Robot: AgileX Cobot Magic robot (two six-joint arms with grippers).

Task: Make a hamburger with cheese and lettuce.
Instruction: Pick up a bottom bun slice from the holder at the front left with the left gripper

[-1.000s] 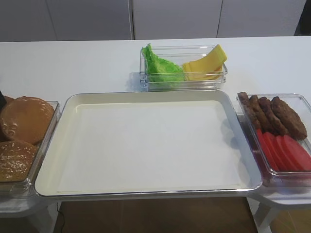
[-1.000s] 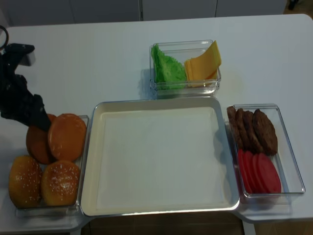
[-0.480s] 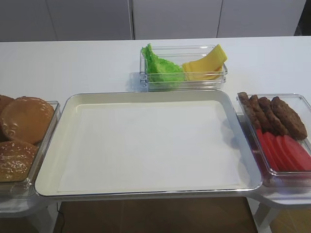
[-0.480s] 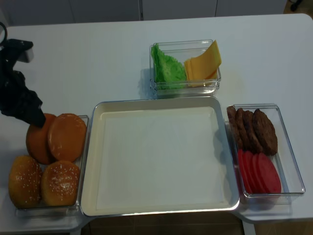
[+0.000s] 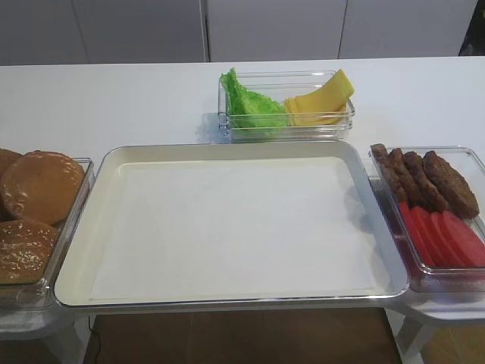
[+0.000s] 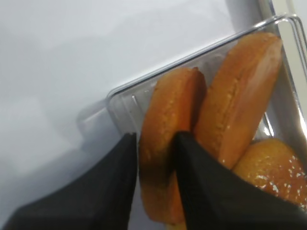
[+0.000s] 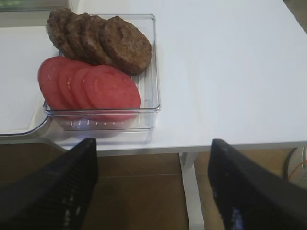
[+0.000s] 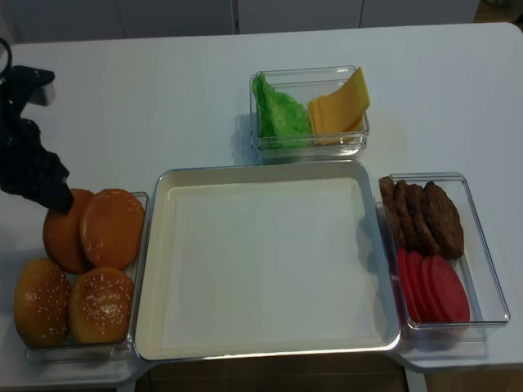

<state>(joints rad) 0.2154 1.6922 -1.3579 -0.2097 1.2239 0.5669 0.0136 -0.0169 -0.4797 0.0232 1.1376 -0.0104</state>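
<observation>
Left gripper [image 6: 154, 172] seemingly clamping hamburger [image 6: 165, 143] bun half

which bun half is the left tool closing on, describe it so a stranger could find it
Start at the clear bun container left of the big metal tray. At its far end two smooth bun halves stand on edge. It is the outer one, pinched by the black left tool, farthest from the tray, without sesame.

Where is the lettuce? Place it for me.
In the high view the lettuce sits in the clear container behind the tray, left of the cheese.
</observation>
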